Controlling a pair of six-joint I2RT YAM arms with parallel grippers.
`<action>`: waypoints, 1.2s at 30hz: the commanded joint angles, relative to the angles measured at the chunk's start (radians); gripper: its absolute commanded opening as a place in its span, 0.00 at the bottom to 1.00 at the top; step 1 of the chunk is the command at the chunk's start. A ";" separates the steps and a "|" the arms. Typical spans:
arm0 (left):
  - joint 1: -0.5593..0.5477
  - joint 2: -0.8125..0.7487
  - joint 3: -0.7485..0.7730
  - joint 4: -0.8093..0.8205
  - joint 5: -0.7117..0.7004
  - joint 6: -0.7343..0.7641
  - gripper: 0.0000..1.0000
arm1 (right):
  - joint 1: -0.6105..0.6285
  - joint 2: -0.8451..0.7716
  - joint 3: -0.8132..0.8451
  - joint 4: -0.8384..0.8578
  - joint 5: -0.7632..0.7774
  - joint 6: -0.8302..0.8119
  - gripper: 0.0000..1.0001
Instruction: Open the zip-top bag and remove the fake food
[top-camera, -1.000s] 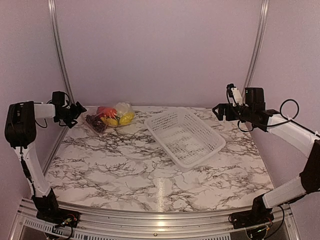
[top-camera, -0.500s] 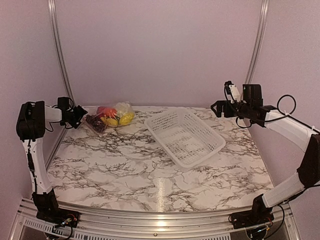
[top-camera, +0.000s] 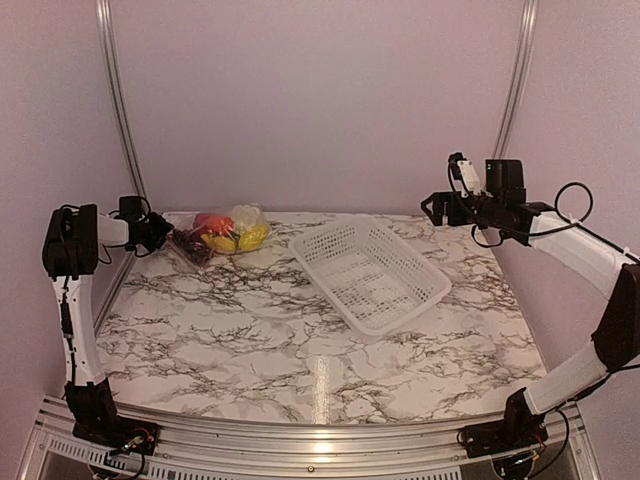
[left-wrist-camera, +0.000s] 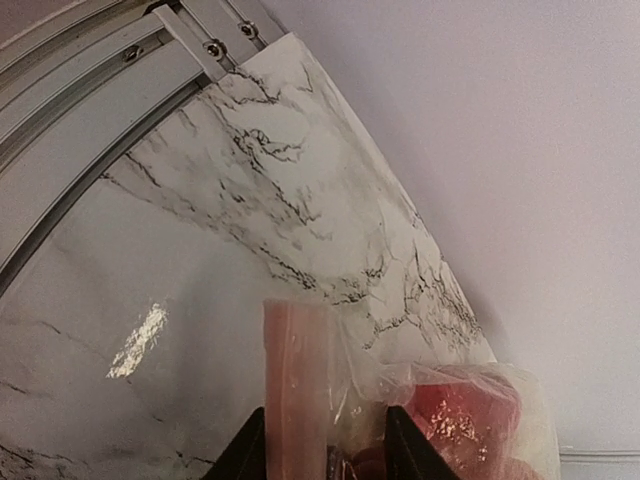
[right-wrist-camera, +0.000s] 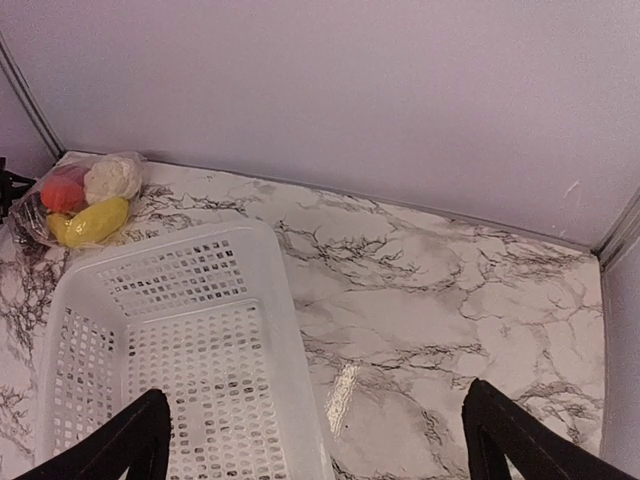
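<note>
The zip-top bag (top-camera: 215, 238) lies at the table's far left corner, clear and crinkly, with fake food (top-camera: 232, 230) in red, yellow and cream-white inside. My left gripper (top-camera: 165, 236) is at the bag's left end. In the left wrist view the pinkish zip strip (left-wrist-camera: 295, 380) stands between the fingers of the left gripper (left-wrist-camera: 322, 450); the jaws are narrowed but a gap with loose film shows beside the strip. A red food piece (left-wrist-camera: 460, 415) sits just right. My right gripper (top-camera: 432, 208) hovers wide open, high over the far right, empty (right-wrist-camera: 320, 450).
A white lattice basket (top-camera: 440, 290) lies tilted mid-table, right of the bag, and fills the lower left of the right wrist view (right-wrist-camera: 280, 300). The back wall and a metal frame rail (left-wrist-camera: 120, 90) run close behind the bag.
The left gripper has dropped and moved right to the bag's edge, and its jaws have narrowed around the zip strip. The right arm has risen slightly.
</note>
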 joint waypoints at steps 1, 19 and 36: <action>0.006 -0.032 -0.033 0.057 0.008 -0.015 0.29 | 0.002 0.013 0.045 -0.023 -0.008 -0.017 0.99; -0.035 -0.453 -0.234 -0.016 -0.047 -0.082 0.00 | 0.022 0.066 0.092 0.048 -0.169 0.010 0.98; -0.291 -0.861 -0.126 -0.688 -0.386 -0.476 0.00 | 0.255 0.144 0.298 0.015 -0.219 -0.073 0.93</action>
